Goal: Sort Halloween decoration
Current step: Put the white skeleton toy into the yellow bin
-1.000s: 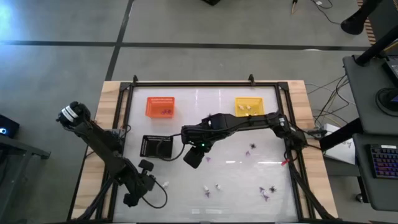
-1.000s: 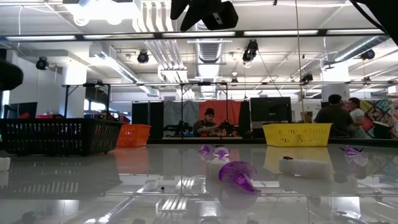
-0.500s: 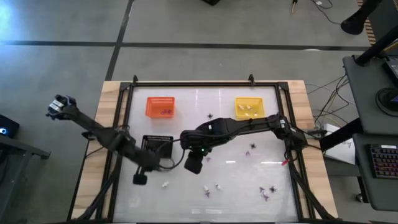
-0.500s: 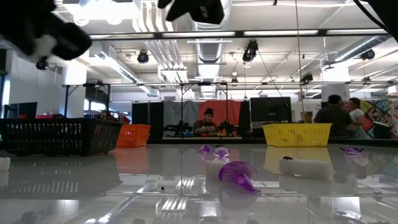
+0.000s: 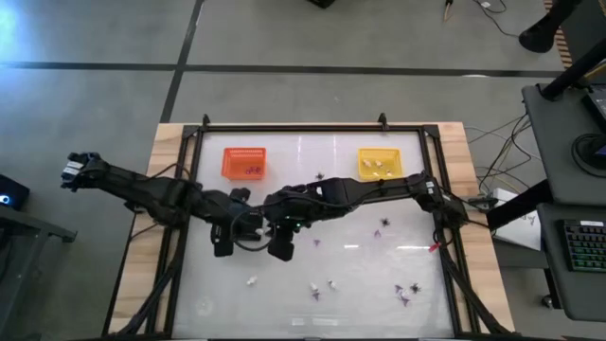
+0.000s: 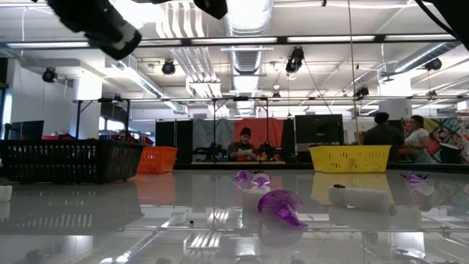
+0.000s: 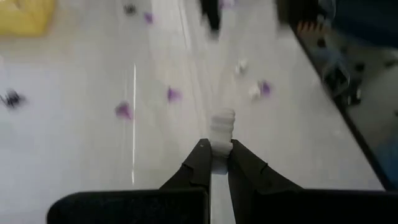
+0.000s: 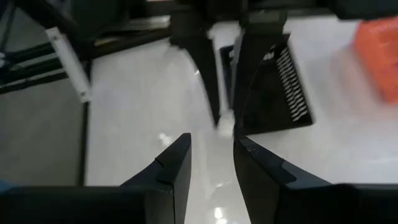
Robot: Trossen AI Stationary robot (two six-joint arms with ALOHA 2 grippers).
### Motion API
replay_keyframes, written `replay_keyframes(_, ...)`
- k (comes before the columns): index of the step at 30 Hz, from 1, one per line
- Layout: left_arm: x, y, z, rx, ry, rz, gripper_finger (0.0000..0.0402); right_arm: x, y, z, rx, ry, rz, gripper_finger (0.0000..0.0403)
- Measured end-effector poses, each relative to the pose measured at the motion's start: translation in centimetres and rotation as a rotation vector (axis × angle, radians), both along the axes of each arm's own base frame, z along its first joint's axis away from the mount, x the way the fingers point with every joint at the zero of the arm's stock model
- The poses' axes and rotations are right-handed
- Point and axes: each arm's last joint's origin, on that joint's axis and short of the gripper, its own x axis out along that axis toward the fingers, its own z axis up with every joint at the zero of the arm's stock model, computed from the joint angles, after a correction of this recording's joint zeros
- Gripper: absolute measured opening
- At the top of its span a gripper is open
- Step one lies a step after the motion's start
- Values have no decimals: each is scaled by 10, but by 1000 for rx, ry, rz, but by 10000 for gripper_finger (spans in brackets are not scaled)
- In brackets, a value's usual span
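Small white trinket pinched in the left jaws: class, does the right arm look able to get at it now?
Probably yes. The right jaws stand open, facing the small white trinket with nothing between; it sticks out past the left jaws.

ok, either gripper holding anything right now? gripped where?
Left gripper pinches a whitish trinket by its near end. Right gripper is open and holds nothing.

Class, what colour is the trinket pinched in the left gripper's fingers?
Whitish cream trinket, clearest in the left wrist view.
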Motion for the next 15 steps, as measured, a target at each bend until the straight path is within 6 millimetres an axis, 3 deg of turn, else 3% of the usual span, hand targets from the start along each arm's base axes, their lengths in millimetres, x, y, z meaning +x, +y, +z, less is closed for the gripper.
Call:
replay_keyframes(6,5,3,7,6,-89,1,1,1,-5,-1,-102,-11,21,112)
replay_keyframes(15,9,4,12,24,-157,-1,1,2,-9,-1,-92,-10,10,112)
